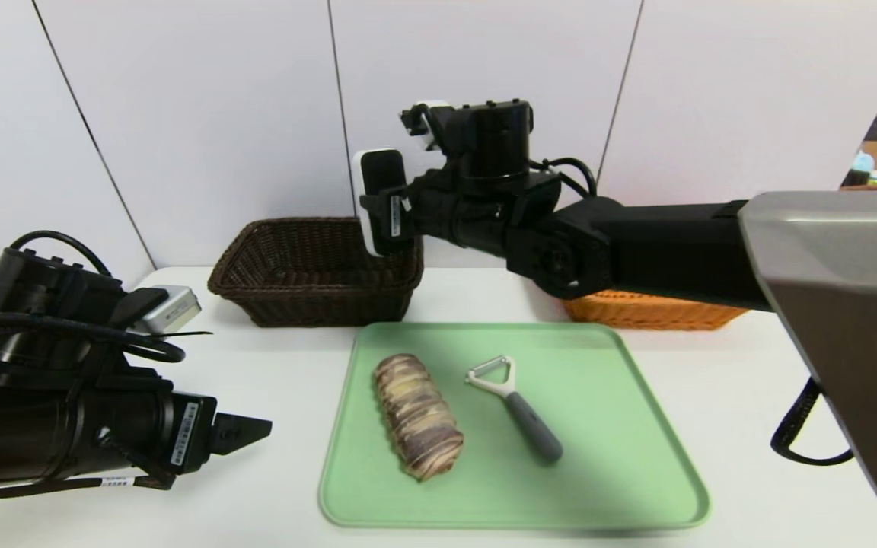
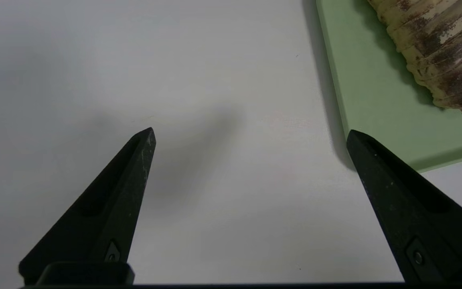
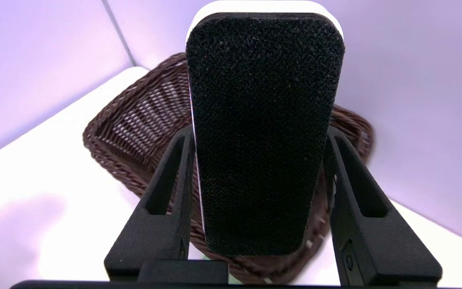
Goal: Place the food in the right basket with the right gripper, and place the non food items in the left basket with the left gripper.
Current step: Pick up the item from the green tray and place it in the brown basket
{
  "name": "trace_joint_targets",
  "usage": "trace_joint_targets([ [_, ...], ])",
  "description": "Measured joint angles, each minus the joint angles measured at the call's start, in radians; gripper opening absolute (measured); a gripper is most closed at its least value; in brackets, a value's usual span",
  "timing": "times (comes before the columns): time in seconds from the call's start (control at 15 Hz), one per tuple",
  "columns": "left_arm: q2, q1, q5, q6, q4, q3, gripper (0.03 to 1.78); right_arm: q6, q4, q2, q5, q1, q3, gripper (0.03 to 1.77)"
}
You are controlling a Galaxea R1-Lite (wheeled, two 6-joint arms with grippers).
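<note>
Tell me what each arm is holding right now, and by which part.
The right tool grips the flat white-cased brush with black pad by its long sides, near one end. The left tool holds nothing.

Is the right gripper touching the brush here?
Touching. In the right wrist view the right gripper has both fingers pressed against the sides of the brush, held above the dark brown basket.

A green tray (image 1: pixel 636 426) lies on the white table (image 1: pixel 271 358) before white wall panels (image 1: pixel 218 114)

Two baskets (image 1: pixel 315 271) (image 1: pixel 652 310), one tray (image 1: pixel 621 426), one roll (image 1: pixel 417 415), one peeler (image 1: pixel 515 407), one brush (image 1: pixel 381 199).
</note>
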Motion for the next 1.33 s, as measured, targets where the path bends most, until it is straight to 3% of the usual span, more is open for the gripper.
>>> trace_joint_targets([
  [0.2, -0.001, 0.000, -0.001, 0.000, -0.019, 0.009, 1.69, -0.053, -0.064, 0.059, 0.041, 0.001, -0.009, 0.92],
  [1.33, -0.015, -0.001, -0.003, 0.001, -0.051, 0.037, 1.69, -0.095, -0.152, 0.132, 0.043, -0.021, -0.013, 0.92],
])
